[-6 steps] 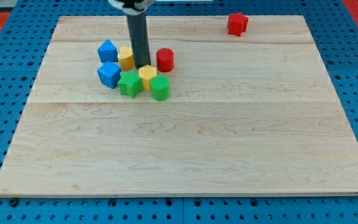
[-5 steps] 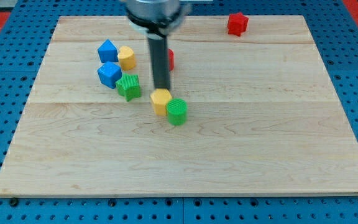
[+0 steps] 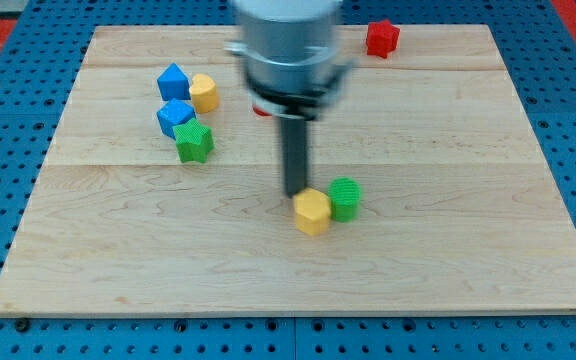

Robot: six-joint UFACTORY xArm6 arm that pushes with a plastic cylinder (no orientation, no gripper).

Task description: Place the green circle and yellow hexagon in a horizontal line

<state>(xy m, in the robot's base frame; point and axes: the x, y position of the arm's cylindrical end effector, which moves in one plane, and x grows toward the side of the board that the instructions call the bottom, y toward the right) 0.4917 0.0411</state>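
Note:
The yellow hexagon (image 3: 312,212) lies near the board's middle, a little toward the view's bottom. The green circle (image 3: 345,198) touches it on the view's right and sits slightly higher. My tip (image 3: 295,194) stands right against the yellow hexagon's upper left edge. The rod rises from there to the blurred arm body at the view's top.
Two blue blocks (image 3: 173,81) (image 3: 176,116), a second yellow block (image 3: 204,93) and a green star (image 3: 194,141) cluster at the upper left. A red block (image 3: 260,108) is mostly hidden behind the arm. A red star (image 3: 382,38) sits near the board's top edge.
My tip has pushed the yellow hexagon and green circle from the upper-left cluster down and to the right. The green star has shifted slightly left. The arm now hides most of the red block.

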